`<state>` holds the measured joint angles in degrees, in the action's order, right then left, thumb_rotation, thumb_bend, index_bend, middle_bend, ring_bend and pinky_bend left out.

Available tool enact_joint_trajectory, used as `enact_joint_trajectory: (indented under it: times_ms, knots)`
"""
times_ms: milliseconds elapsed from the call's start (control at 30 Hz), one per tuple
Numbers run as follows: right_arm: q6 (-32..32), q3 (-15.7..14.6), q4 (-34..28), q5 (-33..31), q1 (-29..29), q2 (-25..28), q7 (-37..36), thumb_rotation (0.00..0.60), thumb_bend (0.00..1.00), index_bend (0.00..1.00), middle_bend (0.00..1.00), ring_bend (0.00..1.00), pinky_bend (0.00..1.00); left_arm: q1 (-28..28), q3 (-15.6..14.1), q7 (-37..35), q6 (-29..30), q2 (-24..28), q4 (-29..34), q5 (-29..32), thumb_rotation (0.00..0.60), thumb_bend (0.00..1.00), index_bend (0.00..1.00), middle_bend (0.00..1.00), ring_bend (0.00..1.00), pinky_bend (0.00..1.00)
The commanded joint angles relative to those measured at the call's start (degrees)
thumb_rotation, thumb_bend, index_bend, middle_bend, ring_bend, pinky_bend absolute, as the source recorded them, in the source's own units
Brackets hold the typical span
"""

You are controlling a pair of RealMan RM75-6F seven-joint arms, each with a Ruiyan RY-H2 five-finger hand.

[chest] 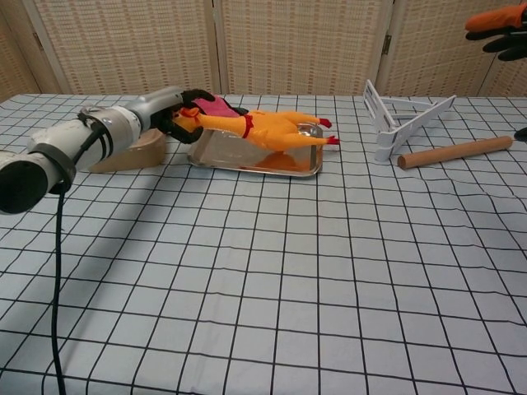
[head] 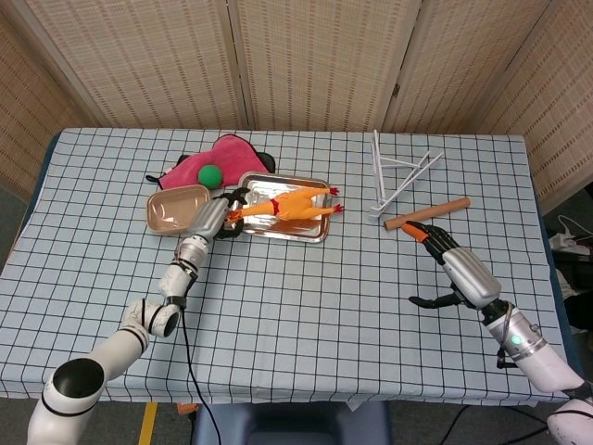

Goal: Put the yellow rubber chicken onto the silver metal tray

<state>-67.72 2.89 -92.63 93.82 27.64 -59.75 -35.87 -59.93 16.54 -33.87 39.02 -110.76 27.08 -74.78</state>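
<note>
Left hand [head: 215, 219] grips the yellow rubber chicken [head: 289, 207] by its head end, fingers wrapped round the beak and neck; same grip in chest view, left hand [chest: 156, 111] at 9 o'clock of the chicken [chest: 268, 130]; body stretched out over the silver metal tray [head: 283, 209], red feet pointing to 3 o'clock past the tray's right rim; chest view shows the chicken lying level just over the tray [chest: 255, 159], a yellow reflection in the metal under it (cannot tell whether the belly touches the tray floor); red band round the neck just beside the fingers.

Right hand [head: 460, 271] well apart at 4 o'clock of the tray, holding nothing, fingers spread and a little curled, orange fingertip toward the wooden stick [head: 427, 213]; in chest view only its fingertips [chest: 499, 31] show at the top right corner.

Tan bowl [head: 177, 209] just beside the tray at 9 o'clock, partly behind the left hand; pink cloth [head: 215, 162] at 11 o'clock of the tray with a green ball [head: 211, 173] on it; white wire rack [head: 397, 176] at 2 o'clock of the tray, the wooden stick near its foot; all on the checked tablecloth [head: 306, 315].
</note>
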Motion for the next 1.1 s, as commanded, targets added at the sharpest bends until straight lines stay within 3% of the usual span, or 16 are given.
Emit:
enact_joint_trajectory:
  times_ms: [33,233,433,533,700,833,967,1100]
  knots:
    - [-0.3,-0.2,0.1,0.3,0.0,0.1,-0.2,0.6,0.1,0.0,0.0,0.0,0.0,-0.4,-0.8,1.0,0.6,-0.9,-1.7,-0.7,0.6,0.48,0.0,0.04,0.01,0.14]
    - [-1.1,-0.2,-0.3,0.4,-0.2,0.5,-0.1,0.6,0.1,0.0,0.0,0.0,0.0,-0.1,-2.4,5.7,1.4,0.0,-1.3,-1.7,0.6,0.43,0.0,0.0,0.0,0.1]
    - [-2.0,-0.5,-1.0,0.5,-0.7,1.0,0.3,0.6,0.1,0.0,0.0,0.0,0.0,0.3,-3.8,12.2,0.6,3.4,3.7,-2.2,0.6,0.37,0.0,0.0,0.0,0.04]
    - [-2.7,-0.6,-1.6,0.7,-1.1,1.5,1.1,0.6,0.1,0.0,0.0,0.0,0.0,0.9,-4.1,12.9,-0.5,7.7,10.8,-2.1,0.6,0.37,0.0,0.0,0.0,0.03]
    - [-4.2,-0.8,-2.9,0.7,-2.1,2.5,1.7,0.6,0.1,0.0,0.0,0.0,0.0,2.7,-5.2,13.8,-3.3,18.8,28.1,-1.7,0.6,0.36,0.0,0.0,0.0,0.01]
    - [-5.3,-1.3,-4.3,1.5,-2.9,3.4,1.5,0.6,0.1,0.0,0.0,0.0,0.0,4.1,-4.4,14.1,-4.0,25.1,39.2,0.6,0.6,0.34,0.0,0.0,0.0,0.01]
    - [-7.6,-2.0,-5.8,2.8,-4.4,4.5,3.0,0.6,0.1,0.0,0.0,0.0,0.0,7.7,-4.7,17.7,2.7,30.6,48.9,-0.1,0.6,0.34,0.0,0.0,0.0,0.01]
    - [-11.1,-3.0,-7.3,3.8,-7.3,4.5,9.0,0.6,0.1,0.0,0.0,0.0,0.0,14.9,-7.0,25.3,14.6,37.4,60.2,-2.5,0.6,0.34,0.0,0.0,0.0,0.01]
